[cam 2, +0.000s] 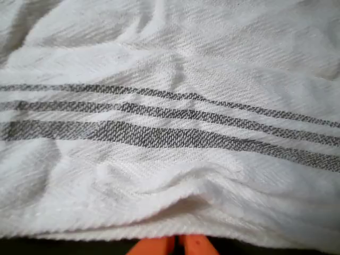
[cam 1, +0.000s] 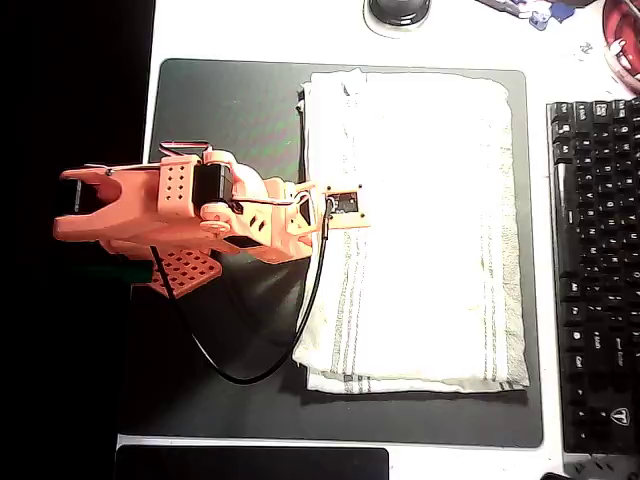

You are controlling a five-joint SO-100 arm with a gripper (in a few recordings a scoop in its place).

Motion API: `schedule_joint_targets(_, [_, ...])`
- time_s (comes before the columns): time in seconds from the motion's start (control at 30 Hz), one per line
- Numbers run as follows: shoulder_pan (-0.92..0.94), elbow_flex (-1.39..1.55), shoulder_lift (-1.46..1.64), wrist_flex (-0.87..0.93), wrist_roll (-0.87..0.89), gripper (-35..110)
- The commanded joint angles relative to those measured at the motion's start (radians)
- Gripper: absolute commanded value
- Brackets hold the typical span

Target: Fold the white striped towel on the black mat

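The white striped towel (cam 1: 420, 230) lies layered on the right part of the black mat (cam 1: 230, 110), with grey stripe bands running along its left and right sides. My orange gripper (cam 1: 335, 212) reaches in from the left and sits at the towel's left edge, about halfway down it. In the wrist view the towel (cam 2: 170, 133) is very close, its three grey stripes running across the picture. The gripper's two orange fingertips (cam 2: 178, 245) show at the bottom, pressed together just below the towel's hem, over the dark mat. No cloth shows between them.
A black keyboard (cam 1: 595, 270) lies right of the mat. A round dark object (cam 1: 398, 12) sits past the mat's far edge. A black cable (cam 1: 250, 370) loops from the arm over the mat's left half. Another dark pad (cam 1: 250, 463) lies at the near edge.
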Motion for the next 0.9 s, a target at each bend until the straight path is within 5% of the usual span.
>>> schedule_joint_targets(0.0, [-0.006,0.021,0.023,0.021,0.002,0])
schedule_joint_targets(0.87, [-0.054,-0.184,-0.166,-0.018,0.005,0])
